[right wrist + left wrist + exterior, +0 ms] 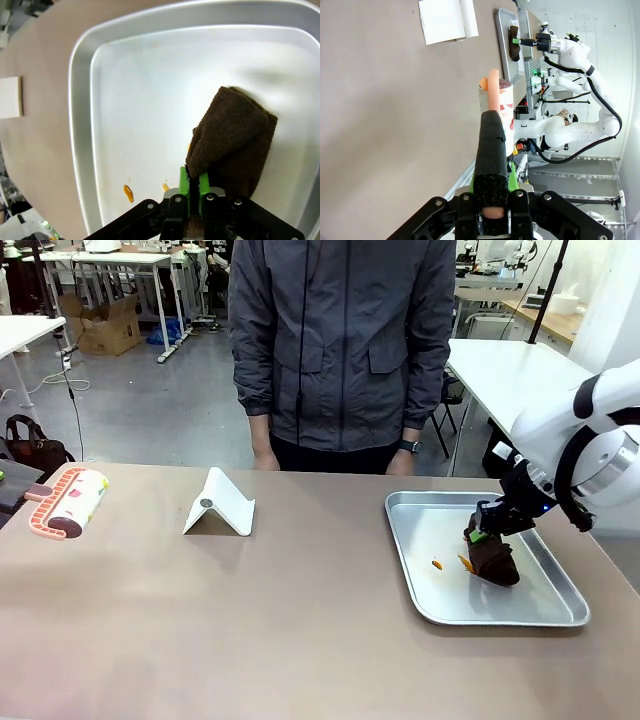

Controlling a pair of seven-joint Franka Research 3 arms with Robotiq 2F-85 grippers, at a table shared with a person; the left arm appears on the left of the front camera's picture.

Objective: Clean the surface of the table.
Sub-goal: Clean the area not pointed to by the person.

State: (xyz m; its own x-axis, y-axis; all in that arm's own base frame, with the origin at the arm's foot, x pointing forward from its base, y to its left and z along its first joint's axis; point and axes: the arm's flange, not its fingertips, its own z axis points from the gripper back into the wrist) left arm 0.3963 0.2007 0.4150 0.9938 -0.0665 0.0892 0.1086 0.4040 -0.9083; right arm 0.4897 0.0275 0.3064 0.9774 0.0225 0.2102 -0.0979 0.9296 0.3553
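The brownish table (300, 630) (390, 130) spreads across the front view. A lint roller (66, 502) with a pink frame is held in the air over its left end. In the left wrist view my left gripper (491, 200) is shut on the roller's black foam handle (490, 150), and the roll (496, 95) points away over the tabletop. My right gripper (492, 523) (194, 182) is shut on a dark brown cloth (495, 560) (232, 135). The cloth hangs down onto the floor of a silver metal tray (432, 605) (80, 125) at the right.
Small orange stains (438, 564) (128, 192) mark the tray floor beside the cloth. A white folded stand (220, 505) (445, 20) sits mid-table. A person in a dark jacket (340, 340) stands at the far edge, hands by the table.
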